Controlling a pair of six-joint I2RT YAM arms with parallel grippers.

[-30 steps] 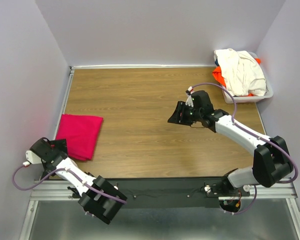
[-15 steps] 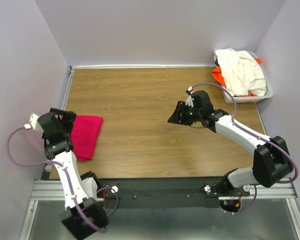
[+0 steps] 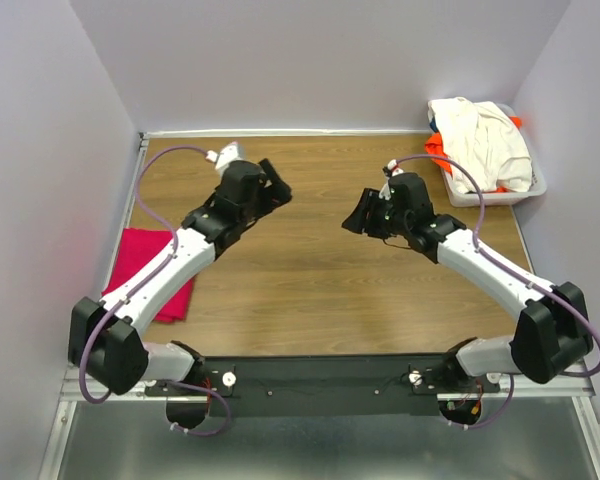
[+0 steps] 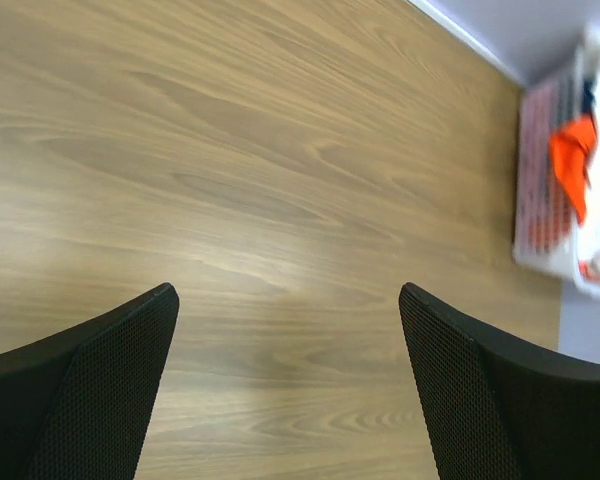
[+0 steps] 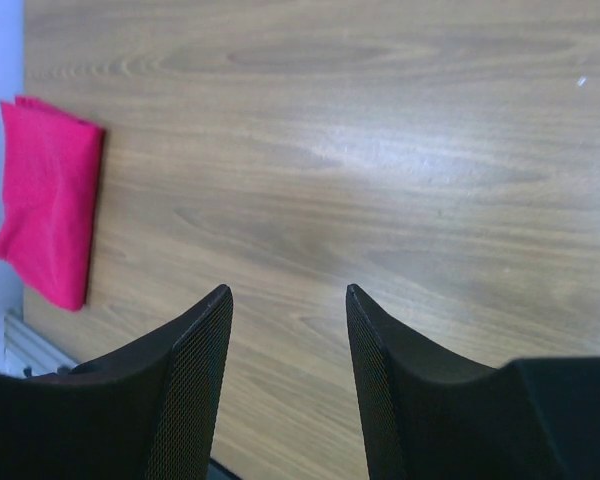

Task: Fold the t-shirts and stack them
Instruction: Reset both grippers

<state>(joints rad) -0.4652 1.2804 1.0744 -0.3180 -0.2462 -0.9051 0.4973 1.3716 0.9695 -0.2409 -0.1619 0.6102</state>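
The wooden counter (image 3: 310, 290) fills the middle of the top view. Both arms reach over it toward the centre without touching any cloth.

A white plastic basket (image 3: 495, 197) sits in the upper right corner. The cream-white t-shirt (image 3: 485, 140) is heaped on top of it, and the orange t-shirt (image 3: 438, 155) pokes out underneath at the basket's left rim.

The crimson-pink t-shirt (image 3: 135, 252) lies folded at the left edge of the counter, partly under the left arm's forearm.

The left end effector (image 4: 288, 295) hangs above bare wood with its fingers spread wide and empty. The right end effector (image 5: 288, 292) faces it, also parted and holding nothing.
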